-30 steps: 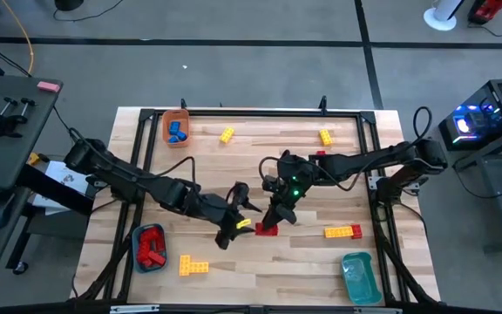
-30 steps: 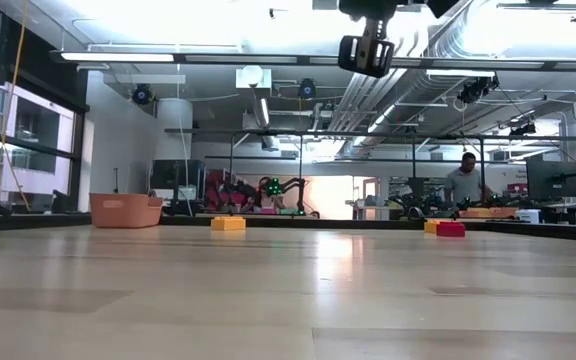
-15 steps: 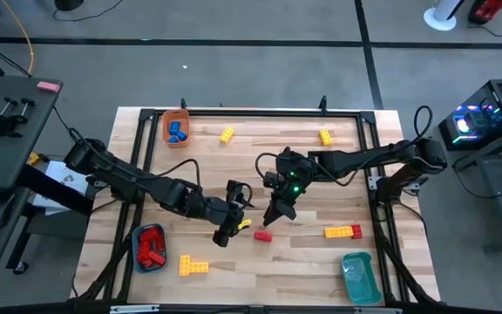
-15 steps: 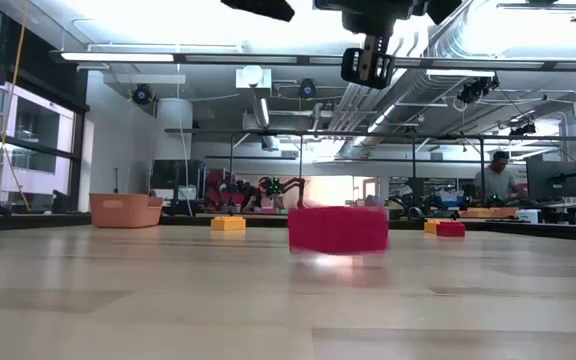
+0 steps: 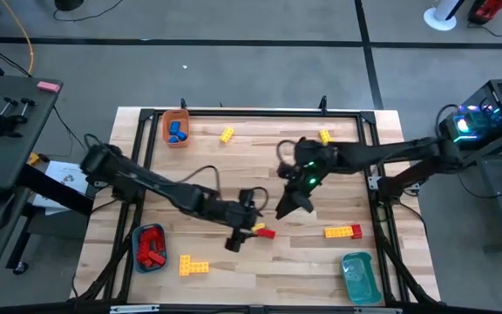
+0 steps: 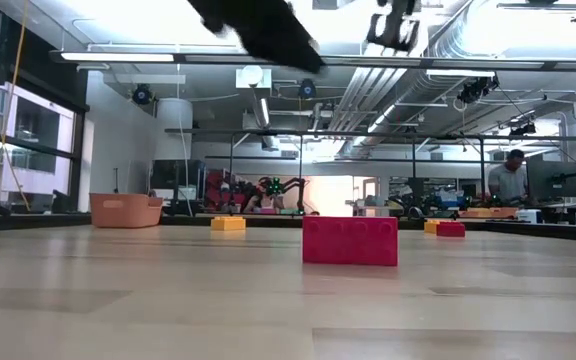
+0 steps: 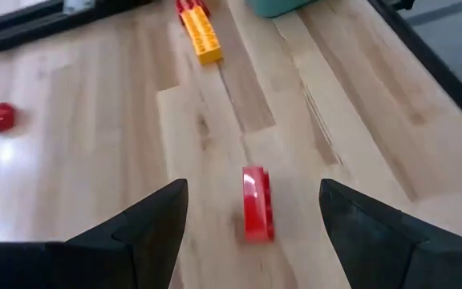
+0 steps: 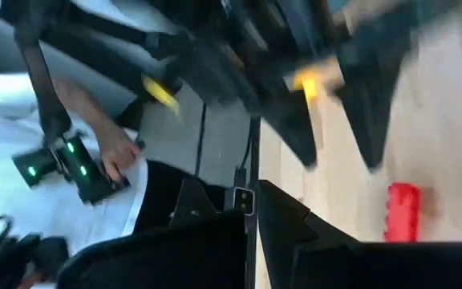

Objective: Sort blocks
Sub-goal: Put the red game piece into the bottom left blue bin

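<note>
A red block (image 5: 266,233) stands on the table near its middle; it also shows in the low view (image 6: 350,240) and the right wrist view (image 8: 402,211). My left gripper (image 5: 249,232) hovers open just left of and above the block, which shows between and ahead of its fingers (image 7: 257,205). My right gripper (image 5: 283,212) is shut, holds nothing, and hangs above the table just behind and right of the block. A yellow-and-red row of blocks (image 5: 342,231) lies toward the right edge.
An orange tray (image 5: 176,127) with blue blocks stands far left. A blue tray (image 5: 150,247) with red blocks stands near left, a teal tray (image 5: 358,276) near right. Loose yellow blocks (image 5: 226,134) (image 5: 325,136) lie at the back, and a yellow piece (image 5: 193,266) lies near the front.
The red block has come down onto the table and now stands still there. My right gripper has risen and drawn back toward the far right, staying shut. My left gripper has sunk, rolling its wrist and staying open.
</note>
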